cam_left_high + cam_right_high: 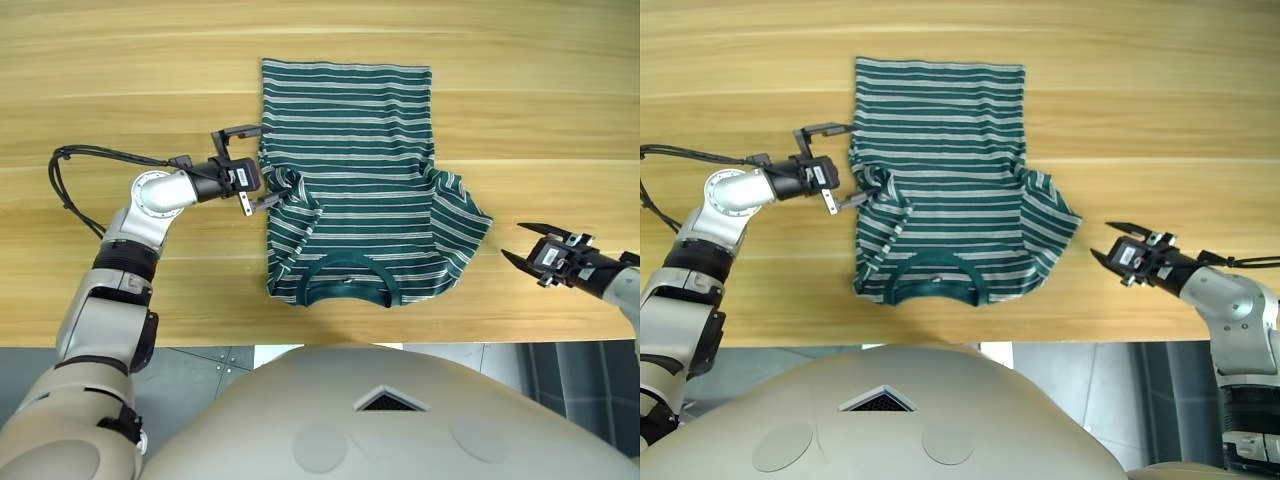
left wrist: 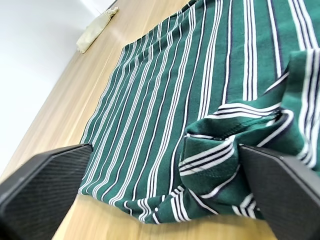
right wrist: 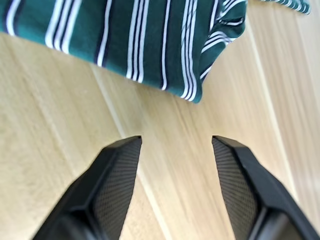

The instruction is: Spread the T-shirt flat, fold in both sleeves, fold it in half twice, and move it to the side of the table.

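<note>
A green T-shirt (image 1: 350, 170) with white stripes lies on the wooden table (image 1: 120, 60), collar toward the front edge. Its left sleeve (image 1: 290, 200) is bunched inward over the body, and its right sleeve (image 1: 465, 220) sticks out to the side. My left gripper (image 1: 262, 165) is open at the shirt's left edge, and the bunched sleeve (image 2: 225, 150) lies between its fingers (image 2: 45, 190). To the right of the right sleeve (image 3: 200, 70), my right gripper (image 1: 512, 241) is open over bare wood, a short gap from the cloth.
The table's front edge (image 1: 450, 340) runs just below the collar. A black cable (image 1: 70, 190) loops from my left arm over the table's left part. A small beige object (image 2: 97, 27) lies at the table's far side. Bare wood surrounds the shirt.
</note>
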Controlling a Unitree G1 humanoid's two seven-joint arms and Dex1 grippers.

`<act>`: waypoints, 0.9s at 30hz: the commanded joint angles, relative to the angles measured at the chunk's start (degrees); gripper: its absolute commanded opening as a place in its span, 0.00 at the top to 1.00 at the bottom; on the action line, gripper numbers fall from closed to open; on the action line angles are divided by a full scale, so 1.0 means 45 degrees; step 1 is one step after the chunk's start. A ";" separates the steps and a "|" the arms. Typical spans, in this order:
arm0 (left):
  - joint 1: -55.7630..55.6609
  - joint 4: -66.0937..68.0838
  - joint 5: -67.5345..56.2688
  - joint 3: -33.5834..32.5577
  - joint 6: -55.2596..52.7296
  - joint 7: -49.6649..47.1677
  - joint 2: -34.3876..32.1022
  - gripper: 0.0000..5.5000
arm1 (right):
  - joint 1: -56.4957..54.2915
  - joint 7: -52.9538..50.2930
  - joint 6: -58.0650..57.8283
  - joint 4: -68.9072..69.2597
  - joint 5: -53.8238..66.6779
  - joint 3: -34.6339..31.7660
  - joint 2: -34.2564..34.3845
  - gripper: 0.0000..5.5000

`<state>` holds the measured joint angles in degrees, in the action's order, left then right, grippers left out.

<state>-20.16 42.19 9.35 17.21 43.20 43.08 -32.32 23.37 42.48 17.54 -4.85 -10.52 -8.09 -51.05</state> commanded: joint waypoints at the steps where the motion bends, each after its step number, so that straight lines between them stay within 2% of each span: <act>1: -0.0083 -0.0092 0.0110 -0.0072 -0.0142 -0.0081 0.0042 0.02 | -0.1007 -0.0296 -0.0253 -0.1296 -0.0848 0.1002 0.0151 0.53; 8: -0.0262 0.0034 0.0194 -0.0032 -0.0116 -0.0025 0.0124 0.02 | -0.1896 -0.0617 -0.0072 -0.1745 -0.0864 0.2183 0.0464 0.53; 22: -0.0227 -0.0021 0.0243 -0.0021 -0.0140 -0.0002 0.0130 0.02 | -0.1612 -0.0280 0.0161 -0.0921 0.0036 0.2502 0.0311 0.53; 27: -0.0198 -0.0032 0.0299 -0.0028 -0.0157 -0.0072 0.0113 0.02 | -0.1776 -0.0378 0.0126 -0.1172 0.0004 0.2624 0.0293 0.68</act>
<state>-20.31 42.16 9.88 17.19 43.12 42.98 -31.66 14.65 39.99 19.41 -8.30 -8.84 2.20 -50.11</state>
